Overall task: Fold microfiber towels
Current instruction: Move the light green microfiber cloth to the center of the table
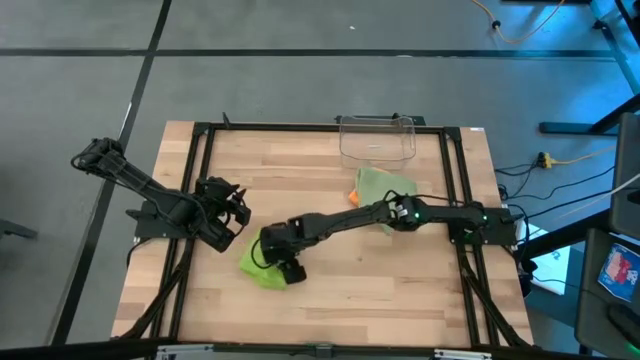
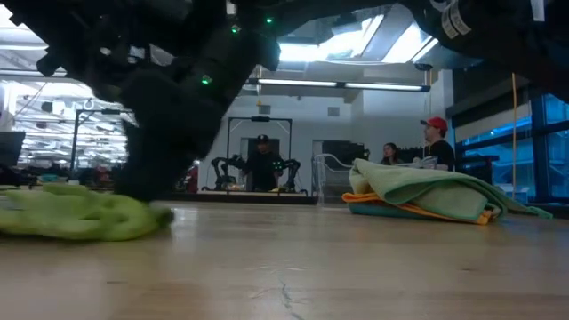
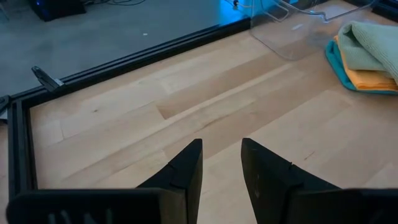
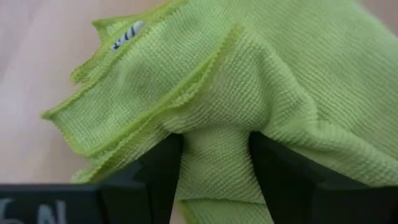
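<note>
The lime green towel (image 1: 256, 262) (image 2: 80, 218) (image 4: 249, 74) lies crumpled on the table, near the front and left of centre. My right gripper (image 1: 287, 266) (image 4: 216, 140) reaches across the table and stands open, down on the towel's right part. A sage green towel (image 1: 385, 188) (image 2: 436, 187) (image 3: 373, 43) lies on top of an orange one (image 3: 370, 78) and a teal one (image 3: 339, 62), piled at the back right. My left gripper (image 1: 232, 212) (image 3: 221, 146) waits open over the table's left part with nothing between its fingers. My right gripper comes at the lime towel from above, slanting down. A raised ridge of cloth (image 4: 214, 165) stands between its two fingers (image 4: 155, 168), and folded edges bunch up just past the tips. The jaws stand wide around it. The towel rests on the table.
A clear plastic bin (image 1: 377, 138) (image 3: 292, 25) stands at the back edge, just behind the pile. Black frame rails (image 1: 195, 180) run along the table's sides. Bare wood lies between the lime towel and the pile. People stand in the room beyond the table.
</note>
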You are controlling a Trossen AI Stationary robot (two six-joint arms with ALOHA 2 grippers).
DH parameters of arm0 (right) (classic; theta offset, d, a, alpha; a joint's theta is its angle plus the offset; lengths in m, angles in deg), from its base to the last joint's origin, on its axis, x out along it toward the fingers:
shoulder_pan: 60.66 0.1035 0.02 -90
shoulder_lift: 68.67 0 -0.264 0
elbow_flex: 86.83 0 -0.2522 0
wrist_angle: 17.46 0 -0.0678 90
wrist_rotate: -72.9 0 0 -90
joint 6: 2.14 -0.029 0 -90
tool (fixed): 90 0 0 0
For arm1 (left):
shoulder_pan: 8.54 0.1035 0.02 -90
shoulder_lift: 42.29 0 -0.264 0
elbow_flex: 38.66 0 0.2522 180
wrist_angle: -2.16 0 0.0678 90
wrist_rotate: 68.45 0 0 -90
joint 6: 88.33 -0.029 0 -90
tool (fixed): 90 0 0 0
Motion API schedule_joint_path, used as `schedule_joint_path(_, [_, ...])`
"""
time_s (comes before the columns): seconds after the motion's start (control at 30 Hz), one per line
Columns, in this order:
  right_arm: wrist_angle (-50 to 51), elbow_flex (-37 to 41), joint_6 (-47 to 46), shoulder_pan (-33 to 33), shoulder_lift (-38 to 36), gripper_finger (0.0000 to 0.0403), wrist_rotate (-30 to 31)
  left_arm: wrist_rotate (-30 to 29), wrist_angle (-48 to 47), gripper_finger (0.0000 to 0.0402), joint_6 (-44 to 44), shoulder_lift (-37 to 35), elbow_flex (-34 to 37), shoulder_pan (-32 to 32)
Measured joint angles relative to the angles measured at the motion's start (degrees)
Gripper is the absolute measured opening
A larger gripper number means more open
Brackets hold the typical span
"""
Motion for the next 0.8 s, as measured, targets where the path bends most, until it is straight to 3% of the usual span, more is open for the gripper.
schedule_joint_path(0.57, [36.0,0.0,2.4,-1.5,-3.0,0.0198,-2.7,0.1,-0.2,0.0103,0.0,0.0,0.0,0.0])
schedule_joint_path(0.8, [41.7,1.2,2.9,0.0,-6.3,0.0198,-1.2,0.2,0.0,0.0103,0.0,0.0,0.0,0.0])
